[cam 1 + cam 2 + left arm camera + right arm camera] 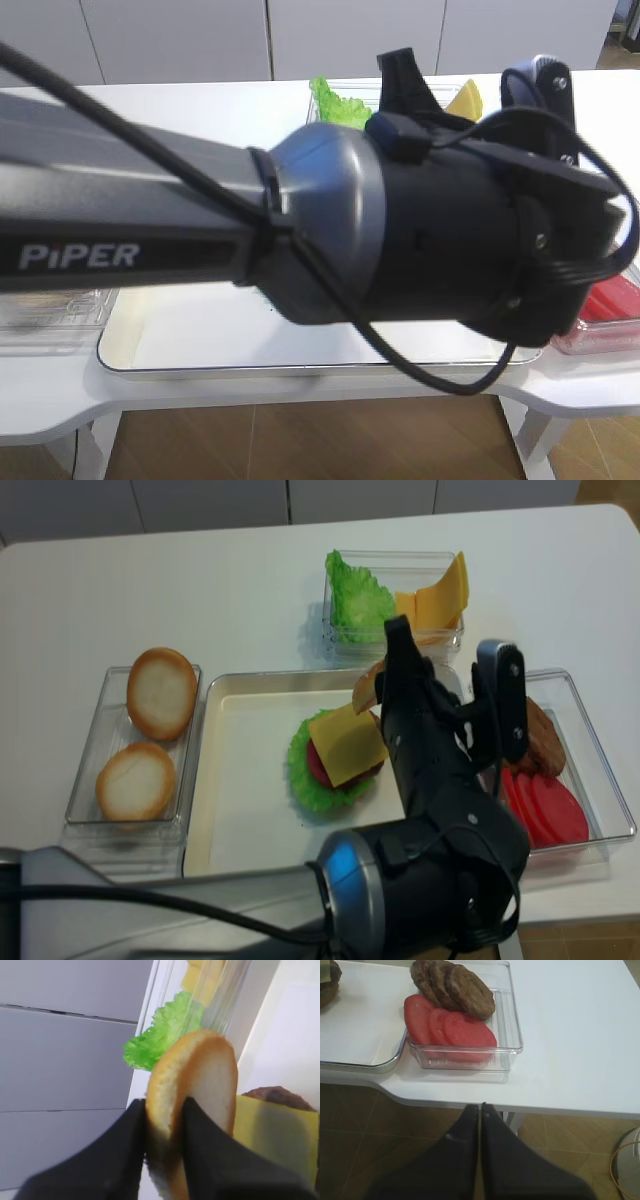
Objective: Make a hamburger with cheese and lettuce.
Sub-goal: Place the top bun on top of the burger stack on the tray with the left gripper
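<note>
Your white table has bare surface around the shallow cream tray; open floor lies past its near edge. On the tray sits the hamburger: one frilly flat green lettuce, a red slice, one square yellow cheese lying flat. Two pale round bun halves rest in the clear left box. Your left gripper pinches one golden bun top on edge, long axis upright, just beside the burger. Your right gripper hangs above table level, fingers pressed together, empty

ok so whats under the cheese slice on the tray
Under the cheese a red tomato slice shows, resting on the lettuce. A brown patty edge peeks out behind; the rest is covered.
</note>
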Robot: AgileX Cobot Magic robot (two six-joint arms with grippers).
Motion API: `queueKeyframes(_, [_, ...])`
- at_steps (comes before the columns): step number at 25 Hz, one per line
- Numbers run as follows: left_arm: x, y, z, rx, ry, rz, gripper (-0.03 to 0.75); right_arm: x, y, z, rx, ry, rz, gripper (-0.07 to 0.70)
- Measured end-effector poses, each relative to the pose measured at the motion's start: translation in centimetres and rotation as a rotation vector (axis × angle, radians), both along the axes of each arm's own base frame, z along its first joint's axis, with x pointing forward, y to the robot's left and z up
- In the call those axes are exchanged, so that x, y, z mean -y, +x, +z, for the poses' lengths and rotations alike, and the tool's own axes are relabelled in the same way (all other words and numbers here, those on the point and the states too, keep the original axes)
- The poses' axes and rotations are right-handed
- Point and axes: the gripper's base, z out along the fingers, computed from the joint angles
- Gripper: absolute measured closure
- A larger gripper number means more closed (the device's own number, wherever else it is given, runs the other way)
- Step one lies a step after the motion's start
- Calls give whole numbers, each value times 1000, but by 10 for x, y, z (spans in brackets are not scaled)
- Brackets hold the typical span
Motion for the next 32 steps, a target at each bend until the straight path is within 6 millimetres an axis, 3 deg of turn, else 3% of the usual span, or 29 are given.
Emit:
queueKeyframes(13, [-9, 14, -3, 124, 34, -6, 558, 0, 0, 0, 0, 0, 0, 607])
queueKeyframes(32, [-15, 12, -24, 142, 65, -29, 558, 0, 0, 0, 0, 1, 1, 607])
